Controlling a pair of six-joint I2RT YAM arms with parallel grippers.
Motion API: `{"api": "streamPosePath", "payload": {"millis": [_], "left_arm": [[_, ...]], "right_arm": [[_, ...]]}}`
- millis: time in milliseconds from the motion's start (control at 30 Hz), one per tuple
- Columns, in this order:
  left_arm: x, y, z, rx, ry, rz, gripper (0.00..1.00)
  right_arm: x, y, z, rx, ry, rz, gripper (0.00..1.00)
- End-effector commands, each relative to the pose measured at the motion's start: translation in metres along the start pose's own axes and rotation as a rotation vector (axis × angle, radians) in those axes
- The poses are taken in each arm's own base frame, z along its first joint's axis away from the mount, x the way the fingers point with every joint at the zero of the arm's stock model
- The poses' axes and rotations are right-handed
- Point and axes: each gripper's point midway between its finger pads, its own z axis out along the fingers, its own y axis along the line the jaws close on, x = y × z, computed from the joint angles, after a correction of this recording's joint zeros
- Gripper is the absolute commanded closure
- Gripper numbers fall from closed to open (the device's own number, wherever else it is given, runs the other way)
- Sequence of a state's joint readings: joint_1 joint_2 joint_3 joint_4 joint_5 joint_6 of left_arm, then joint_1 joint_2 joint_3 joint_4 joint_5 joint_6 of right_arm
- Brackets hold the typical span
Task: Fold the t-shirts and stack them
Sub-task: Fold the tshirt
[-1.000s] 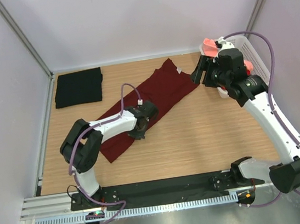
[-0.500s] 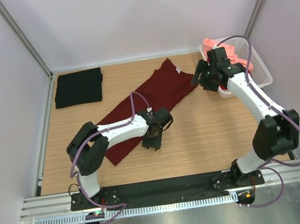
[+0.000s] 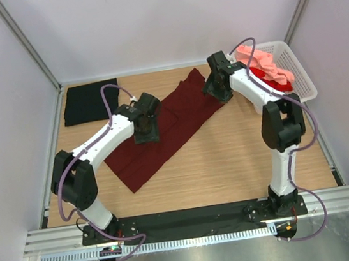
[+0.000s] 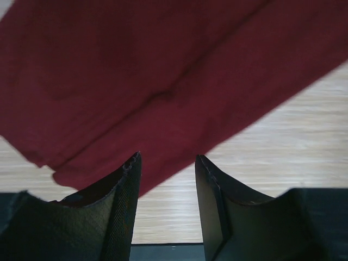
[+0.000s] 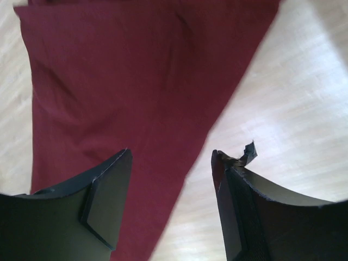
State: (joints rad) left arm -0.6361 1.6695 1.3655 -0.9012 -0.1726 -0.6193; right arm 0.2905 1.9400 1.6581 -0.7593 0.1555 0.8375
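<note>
A dark maroon t-shirt (image 3: 174, 121) lies flat as a long diagonal strip across the middle of the table. My left gripper (image 3: 146, 134) hovers over the strip's middle. In the left wrist view the left gripper (image 4: 167, 160) is open with nothing between its fingers, and the maroon cloth (image 4: 163, 65) lies just beyond the tips. My right gripper (image 3: 212, 92) hangs over the strip's far right end. It is open and empty (image 5: 171, 155), straddling the edge of the maroon cloth (image 5: 136, 70). A black t-shirt (image 3: 91, 101) lies folded at the far left corner.
A white lattice basket (image 3: 298, 75) stands at the far right and holds a salmon pink t-shirt (image 3: 270, 66) and a bright red one (image 3: 264, 80). The right arm's elbow (image 3: 282, 126) rises beside the basket. Bare wood (image 3: 242, 154) lies near right.
The left gripper has opened and moved from the shirt's near edge up to its middle. The right arm has swung left from the basket to the shirt's far end.
</note>
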Motion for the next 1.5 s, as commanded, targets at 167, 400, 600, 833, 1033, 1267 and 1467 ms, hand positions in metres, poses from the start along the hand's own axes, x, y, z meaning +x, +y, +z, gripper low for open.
{"api": "streamPosePath", "payload": {"millis": [167,400,600,833,1033,1267,1467], "left_arm": [[0.030,0.019,0.021,0.022,0.103,0.049,0.60],[0.066,0.014,0.038,0.046,0.136,0.051,0.61],[0.088,0.014,0.059,0.028,0.202,-0.004,0.62],[0.106,-0.022,0.063,0.068,0.226,-0.047,0.64],[0.118,-0.062,0.055,0.157,0.260,-0.138,0.65],[0.109,-0.096,0.031,0.222,0.207,-0.165,0.60],[0.050,-0.073,-0.007,0.130,0.003,-0.031,0.52]], "right_arm": [[-0.040,0.021,0.047,0.144,-0.109,0.027,0.34],[-0.031,0.006,0.086,0.201,-0.101,-0.046,0.35],[-0.038,0.011,0.112,0.170,-0.130,-0.112,0.35],[-0.055,0.011,0.133,0.153,-0.157,-0.264,0.35],[-0.076,0.014,0.140,0.106,-0.192,-0.328,0.35],[-0.100,0.046,0.125,-0.009,-0.244,-0.437,0.34],[-0.093,0.063,0.064,-0.105,-0.232,-0.410,0.32]]}}
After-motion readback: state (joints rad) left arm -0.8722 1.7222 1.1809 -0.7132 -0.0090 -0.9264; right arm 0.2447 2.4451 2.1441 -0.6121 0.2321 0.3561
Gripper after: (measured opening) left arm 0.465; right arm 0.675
